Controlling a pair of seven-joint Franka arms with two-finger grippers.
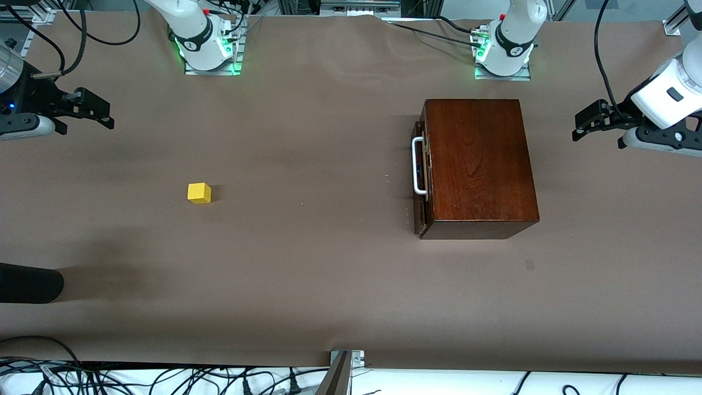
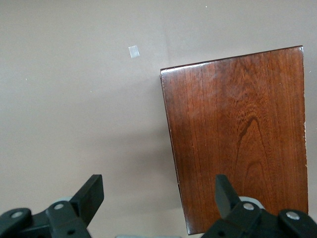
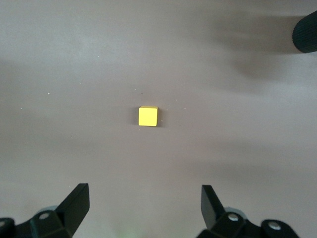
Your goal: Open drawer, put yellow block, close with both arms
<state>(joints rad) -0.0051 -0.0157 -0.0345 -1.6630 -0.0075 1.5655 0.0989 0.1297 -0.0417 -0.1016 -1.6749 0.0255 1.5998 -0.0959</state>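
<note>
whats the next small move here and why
Probably bring the left hand down toward the handle: the drawer looks shut, the block lies untouched on the table, and both hands hang open in the air, the right hand over its end.

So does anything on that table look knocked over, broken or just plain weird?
Nothing stands out. The wooden box sits flat, its drawer shut, and the yellow block rests alone toward the right arm's end. The left gripper and right gripper hang open, holding nothing.

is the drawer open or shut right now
Shut: the drawer front sits flush against the wooden box, with its white handle close to the box.
</note>
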